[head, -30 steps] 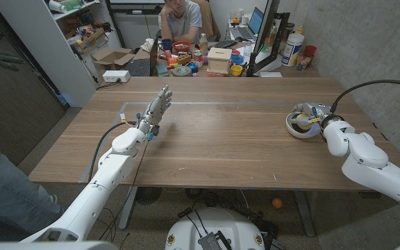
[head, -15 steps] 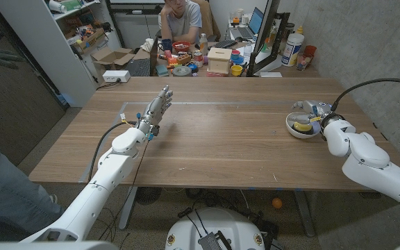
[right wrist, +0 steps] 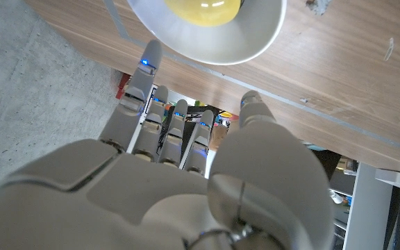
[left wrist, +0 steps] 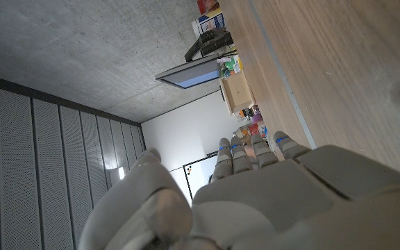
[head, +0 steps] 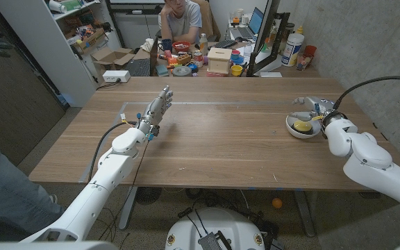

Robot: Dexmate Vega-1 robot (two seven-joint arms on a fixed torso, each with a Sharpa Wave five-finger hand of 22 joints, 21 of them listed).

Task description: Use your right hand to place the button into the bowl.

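A: Wooden table (head: 221,149) carries everything, and behind it a person sits at a cluttered desk. Where is the button?

B: I see a yellow button (head: 301,126) lying inside the white bowl (head: 292,130), near the table's right edge. In the right wrist view the same yellow button (right wrist: 196,10) sits in the bowl (right wrist: 255,42), and no finger touches it.

A: And the right hand?

B: That right hand (head: 316,107) is just beside the bowl's far rim, and it holds nothing. Its fingers (right wrist: 139,87) are spread apart and reach past the rim. So I judge the placing is done, and the step in hand is to take the hand away.

A: How to do this well?

B: I think the hand should lift first, then move back, so the fingers do not catch the rim and tip the bowl. The bowl looks light, so even a small touch may push it toward the edge.

A: What about the other arm?

B: Its left hand (head: 156,110) stands raised above the table, well apart from the bowl, fingers straight and together, holding nothing.
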